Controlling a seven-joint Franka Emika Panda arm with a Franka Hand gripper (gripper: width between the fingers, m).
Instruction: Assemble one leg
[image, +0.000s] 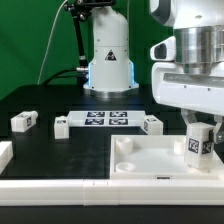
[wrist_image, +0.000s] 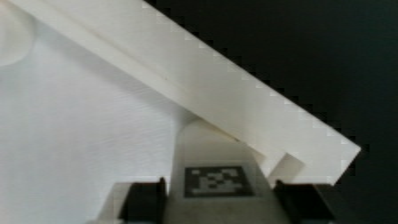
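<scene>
At the near corner of the tabletop (image: 150, 165), on the exterior view's right, the leg (image: 197, 147) stands in its socket, clamped in the jaws, which are set to its width and press on two opposite sides. Its long axis stands close to upright, with the lower end towards the tabletop and the tagged face towards the exterior camera. In the wrist view that tag sits between the two fingers (wrist_image: 143, 203).

Your main risk, I judge, is missing the socket. The raised rim (wrist_image: 214, 90) runs just beside the leg, so a small offset or tilt could jam it or twist it in the grip.

Several loose legs (image: 150, 124) and the marker board (image: 105, 119) lie behind on the table (image: 40, 100).
</scene>
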